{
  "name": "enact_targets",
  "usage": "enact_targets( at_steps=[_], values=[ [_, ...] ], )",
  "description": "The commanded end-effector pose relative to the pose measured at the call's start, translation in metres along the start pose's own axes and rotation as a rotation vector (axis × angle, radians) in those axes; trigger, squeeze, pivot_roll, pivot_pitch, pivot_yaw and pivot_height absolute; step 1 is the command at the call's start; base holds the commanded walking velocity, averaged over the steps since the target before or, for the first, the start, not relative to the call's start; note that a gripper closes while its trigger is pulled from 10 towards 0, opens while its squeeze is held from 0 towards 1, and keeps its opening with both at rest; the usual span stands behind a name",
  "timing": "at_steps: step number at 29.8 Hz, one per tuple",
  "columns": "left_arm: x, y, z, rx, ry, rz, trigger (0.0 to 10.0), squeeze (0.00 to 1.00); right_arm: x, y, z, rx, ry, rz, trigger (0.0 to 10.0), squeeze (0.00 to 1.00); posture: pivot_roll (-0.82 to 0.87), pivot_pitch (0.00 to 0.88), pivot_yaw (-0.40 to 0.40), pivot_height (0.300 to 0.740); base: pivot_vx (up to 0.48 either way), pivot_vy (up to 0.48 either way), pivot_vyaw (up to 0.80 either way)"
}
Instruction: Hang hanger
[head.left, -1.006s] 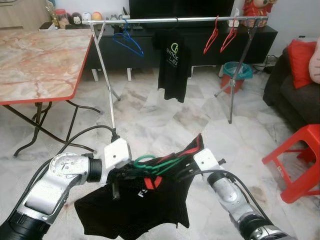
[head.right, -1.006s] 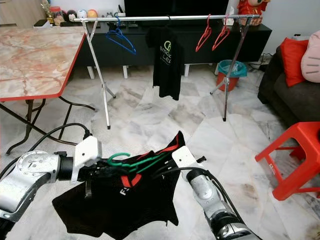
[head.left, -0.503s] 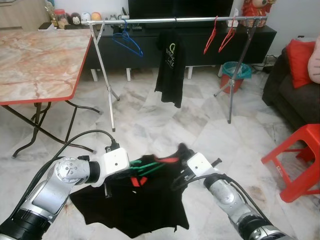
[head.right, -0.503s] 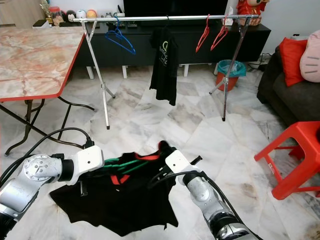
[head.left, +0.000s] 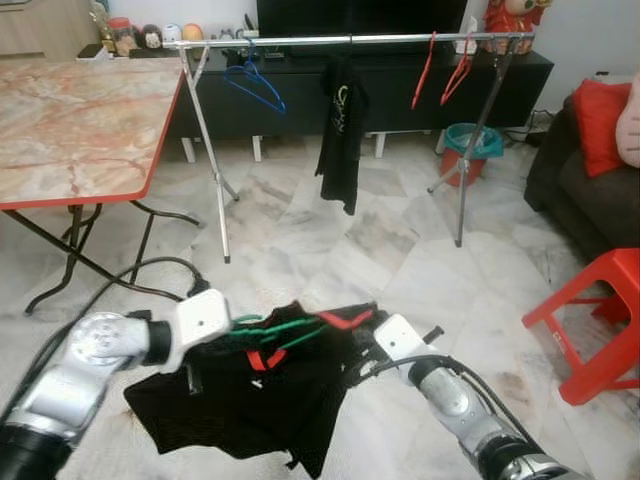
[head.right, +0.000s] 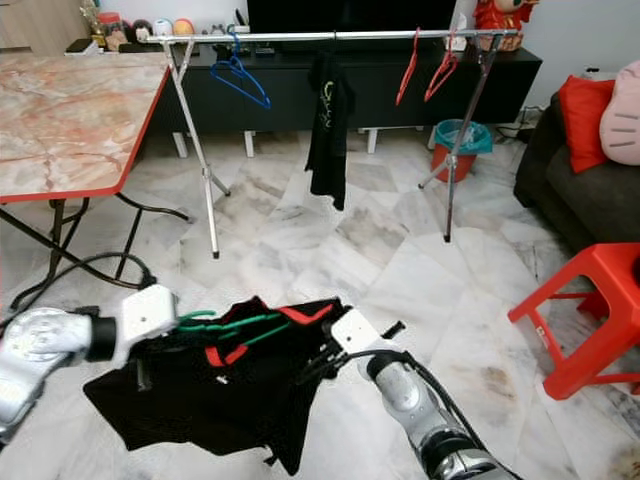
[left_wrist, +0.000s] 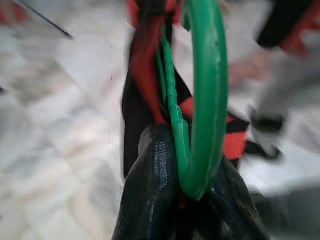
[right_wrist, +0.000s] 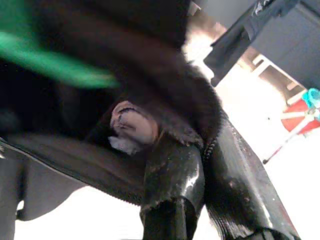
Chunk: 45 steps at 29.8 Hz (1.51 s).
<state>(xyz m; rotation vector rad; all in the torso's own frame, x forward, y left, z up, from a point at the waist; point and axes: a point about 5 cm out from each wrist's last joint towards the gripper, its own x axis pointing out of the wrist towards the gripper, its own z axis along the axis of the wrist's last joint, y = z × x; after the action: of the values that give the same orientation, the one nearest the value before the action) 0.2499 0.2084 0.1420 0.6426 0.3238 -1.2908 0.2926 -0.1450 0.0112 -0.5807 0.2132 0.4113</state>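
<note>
— Grippers first: where do you have them?

— I see the left gripper (head.left: 222, 335) low in front of me, above the marble floor (head.left: 300, 240), its two black fingers (left_wrist: 152, 200) pinched on the hook end of the green hanger (head.left: 278, 333). The left wrist view shows the green loop wedged between both fingers, so I call it clamped on the hanger.

— And the right one?

— I have the right gripper (head.left: 355, 362) on the far side of the same bundle, fingers (right_wrist: 175, 175) pressed together on the edge of the black shirt (head.right: 215, 395). The shirt has red trim and drapes down from the hanger between my two arms.

— What stands ahead?

— I see a metal clothes rail (head.left: 350, 40) across the room, well apart from my grippers. A blue hanger (head.left: 255, 85), a black T-shirt (head.left: 342, 130) and two red hangers (head.right: 425, 65) hang from it. A marble-topped table (head.left: 75, 125) is on my left, a red stool (head.left: 595, 320) and a dark sofa (head.left: 585, 190) with a red cushion (head.left: 603, 110) on my right.
</note>
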Motion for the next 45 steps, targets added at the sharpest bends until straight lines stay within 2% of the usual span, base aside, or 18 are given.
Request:
enact_targets(
  at_steps=[1,3,7,10,11,12,15,19,22,25,29,34,38,41,42,45],
  values=[
    [-0.007,-0.012,-0.006,0.017,0.064,-0.122,10.0,0.0,-0.001,-0.003,-0.005,0.019,0.032,-0.015,0.0,0.0,0.03,0.0,-0.012,0.74,0.0,0.0,0.0],
    [-0.014,-0.024,-0.012,-0.004,0.101,-0.226,10.0,0.0,-0.001,-0.003,-0.004,0.027,0.032,-0.019,0.0,0.0,0.03,0.0,-0.012,0.74,0.0,0.0,0.0],
    [-0.019,-0.03,-0.017,-0.005,0.15,-0.285,10.0,0.0,0.0,-0.003,-0.003,0.027,0.03,-0.019,0.0,0.0,0.04,0.0,-0.012,0.74,0.0,0.0,0.0],
    [-0.013,-0.023,-0.021,0.053,0.199,-0.223,10.0,0.0,0.0,-0.004,-0.002,0.029,0.026,-0.02,0.0,0.0,0.04,0.0,-0.012,0.74,0.0,0.0,0.0],
    [-0.011,-0.022,-0.02,0.056,0.184,-0.219,10.0,0.0,0.001,-0.004,-0.002,0.033,0.023,-0.02,0.0,0.0,0.04,0.0,-0.012,0.74,0.0,0.0,0.0],
    [-0.008,-0.021,-0.01,0.015,0.084,-0.202,10.0,0.0,0.001,-0.004,-0.001,0.046,0.019,-0.023,0.0,0.0,0.04,0.0,-0.013,0.74,0.0,0.0,0.0],
    [-0.008,-0.014,0.003,-0.067,-0.079,-0.146,10.0,0.0,0.001,-0.004,-0.001,0.048,0.02,-0.025,0.0,0.0,0.04,0.0,-0.013,0.74,0.0,0.0,0.0],
    [-0.015,-0.002,0.013,-0.112,-0.216,-0.064,10.0,0.0,0.001,-0.003,-0.003,0.048,0.032,-0.018,0.0,0.0,0.04,0.0,-0.015,0.74,0.0,0.0,0.0],
    [-0.023,-0.002,0.022,-0.159,-0.317,-0.083,10.0,0.0,0.0,-0.002,-0.005,0.062,0.037,-0.017,0.0,0.0,0.04,0.0,-0.015,0.74,0.0,0.0,0.0],
    [-0.027,-0.008,0.025,-0.193,-0.346,-0.145,10.0,0.0,-0.001,-0.001,-0.005,0.071,0.037,-0.016,0.0,0.0,0.04,0.0,-0.016,0.74,0.0,0.0,0.0],
    [-0.022,-0.007,0.021,-0.186,-0.306,-0.11,10.0,0.0,-0.002,0.0,-0.006,0.08,0.036,-0.02,0.0,0.0,0.04,0.0,-0.016,0.74,0.0,0.0,0.0],
    [-0.017,0.001,0.029,-0.204,-0.407,-0.042,10.0,0.0,-0.003,0.002,-0.009,0.079,0.052,-0.014,0.0,0.0,0.04,0.0,-0.015,0.74,0.0,0.0,0.0],
    [-0.017,0.009,0.042,-0.243,-0.56,0.013,10.0,0.0,-0.005,0.003,-0.014,0.106,0.084,-0.026,0.0,0.0,0.04,0.0,-0.015,0.74,0.0,0.0,0.0],
    [-0.017,0.005,0.049,-0.267,-0.615,-0.042,10.0,0.0,-0.006,0.002,-0.016,0.113,0.098,-0.036,0.0,0.0,0.04,0.0,-0.015,0.74,0.0,0.0,0.0],
    [-0.014,-0.004,0.047,-0.259,-0.569,-0.108,10.0,0.0,-0.006,0.002,-0.017,0.114,0.102,-0.035,0.0,0.0,0.04,0.0,-0.015,0.74,0.0,0.0,0.0],
    [-0.011,-0.011,0.044,-0.259,-0.535,-0.174,10.0,0.0,-0.007,0.002,-0.019,0.12,0.111,-0.039,0.0,0.0,0.04,0.0,-0.013,0.74,0.0,0.0,0.0]
  ],
)
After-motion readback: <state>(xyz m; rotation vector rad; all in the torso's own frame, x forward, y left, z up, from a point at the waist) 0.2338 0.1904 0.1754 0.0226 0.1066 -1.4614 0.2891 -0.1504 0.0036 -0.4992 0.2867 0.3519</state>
